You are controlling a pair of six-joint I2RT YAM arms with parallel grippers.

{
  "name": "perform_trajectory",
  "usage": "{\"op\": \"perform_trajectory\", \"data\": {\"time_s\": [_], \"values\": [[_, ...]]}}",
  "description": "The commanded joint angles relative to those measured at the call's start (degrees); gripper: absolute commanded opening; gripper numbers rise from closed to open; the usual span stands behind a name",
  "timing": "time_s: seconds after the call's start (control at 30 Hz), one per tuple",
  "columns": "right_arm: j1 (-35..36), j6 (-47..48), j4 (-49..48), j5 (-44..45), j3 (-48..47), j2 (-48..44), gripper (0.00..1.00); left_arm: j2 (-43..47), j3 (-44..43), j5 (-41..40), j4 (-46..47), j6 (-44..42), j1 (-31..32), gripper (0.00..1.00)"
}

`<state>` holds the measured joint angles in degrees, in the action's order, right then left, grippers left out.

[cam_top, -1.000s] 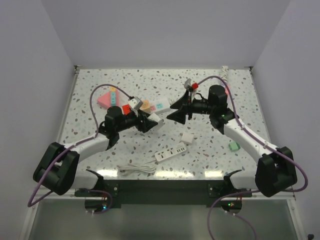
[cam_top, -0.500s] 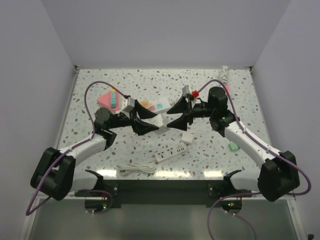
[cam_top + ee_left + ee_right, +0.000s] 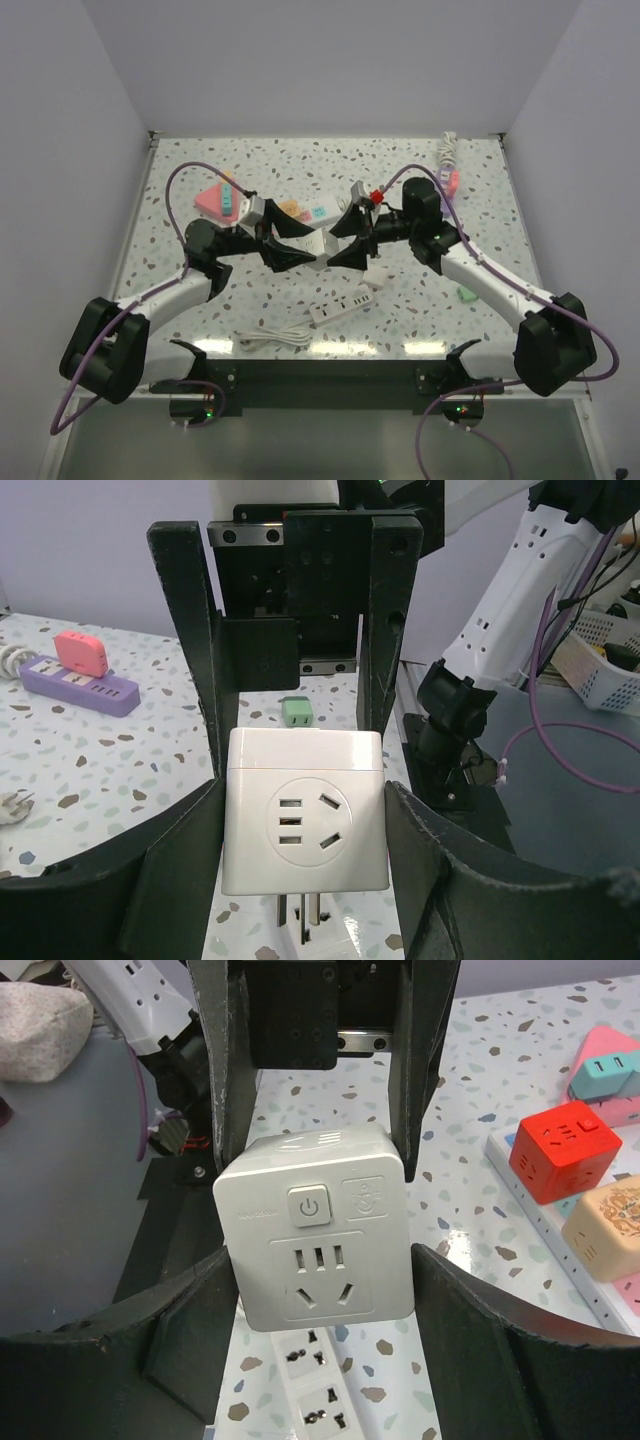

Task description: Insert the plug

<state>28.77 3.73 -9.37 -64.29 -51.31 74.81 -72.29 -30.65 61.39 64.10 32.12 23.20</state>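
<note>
White and square, the plug [image 3: 322, 245] sits at the middle of the top view between the two grippers, its prongs at its lower edge in the left wrist view. We see the left gripper [image 3: 306, 247] clamped on its sides. The right gripper [image 3: 342, 240] flanks it from the opposite side, and we cannot tell whether it presses. The strip [image 3: 340, 307] lies on the table [image 3: 200, 160] below centre. At the right edge of the left wrist view stands a basket [image 3: 612, 670], its contents too blurred to name
</note>
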Motion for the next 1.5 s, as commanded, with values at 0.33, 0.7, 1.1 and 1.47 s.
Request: {"op": "perform_trajectory", "data": {"time_s": [0.33, 0.7, 1.1, 1.47], "values": [[2.78, -3.29, -6.8, -5.84, -1.51, 2.18, 0.66, 0.58, -1.25, -0.21, 7.7, 1.37, -0.26, 0.0], [3.39, -3.99, -1.19, 7.24, -3.71, 2.01, 0.0, -0.66, -2.3, -4.51, -1.21, -3.28, -0.26, 0.18], [-1.26, -7.94, 3.39, 12.52, -7.75, 6.75, 0.0, -1.62, -3.53, -13.65, -8.81, -8.56, -4.21, 1.0], [-0.74, -12.34, 16.29, 39.3, -22.16, 18.07, 0.0, 2.59, -1.16, -39.38, -21.28, -11.89, -9.23, 1.0]]}}
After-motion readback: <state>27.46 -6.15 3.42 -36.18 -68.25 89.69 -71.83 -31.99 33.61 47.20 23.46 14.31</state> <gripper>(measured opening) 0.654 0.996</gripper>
